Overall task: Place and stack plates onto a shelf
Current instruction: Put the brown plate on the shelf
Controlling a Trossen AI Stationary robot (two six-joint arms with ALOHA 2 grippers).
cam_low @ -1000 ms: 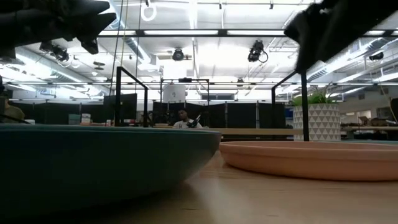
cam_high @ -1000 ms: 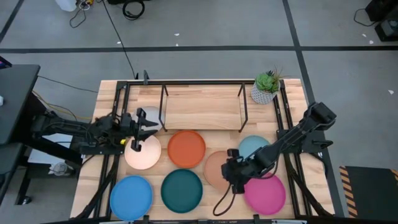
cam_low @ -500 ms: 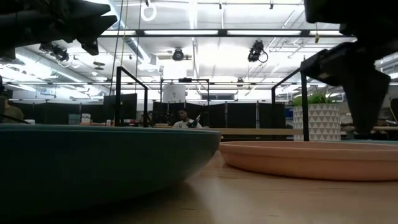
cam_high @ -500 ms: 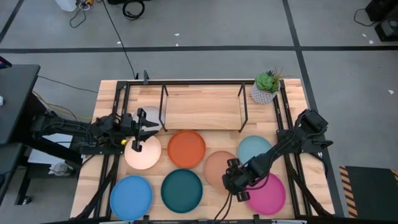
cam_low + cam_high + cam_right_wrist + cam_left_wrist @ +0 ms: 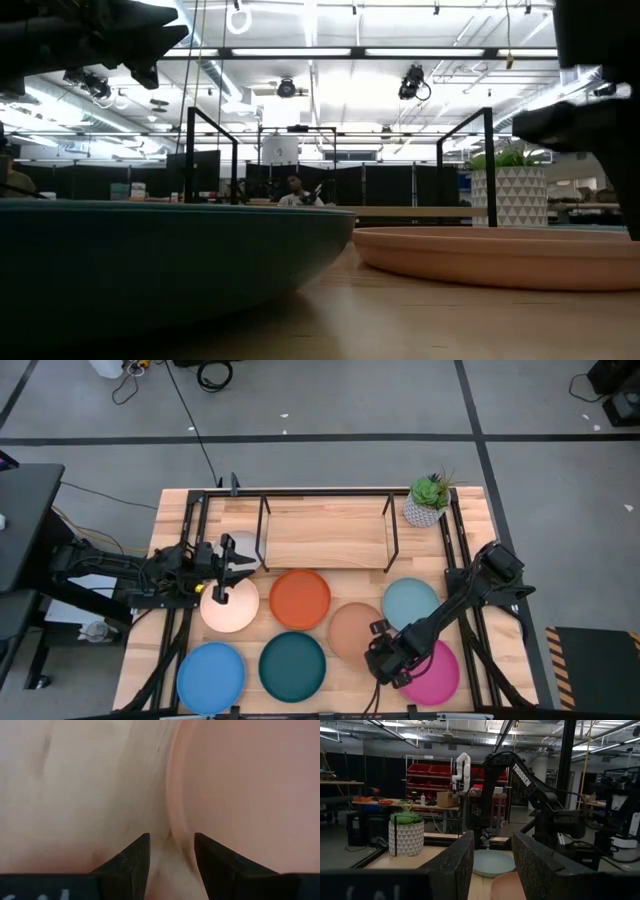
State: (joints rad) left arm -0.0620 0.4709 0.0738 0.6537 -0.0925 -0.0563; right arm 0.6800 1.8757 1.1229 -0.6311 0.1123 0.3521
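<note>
Eight plates lie flat on the tabletop: white, cream, orange, peach, pale teal, magenta, dark teal and bright blue. The shelf stands at the far side with nothing on its board. My right gripper is open and points down over the peach plate's near right rim. In the right wrist view one finger stands outside that rim and one inside, and no touch shows. My left gripper is open and empty, between the white and cream plates.
A small white pot with a green plant stands at the far right corner beside the shelf. Black rails run along the table's left and right sides. In the low view the dark teal plate and the peach plate fill the foreground.
My right gripper has gone toward the table's near edge and down, from above the peach plate's middle to its near right rim, and it has stayed open. No plate has moved.
</note>
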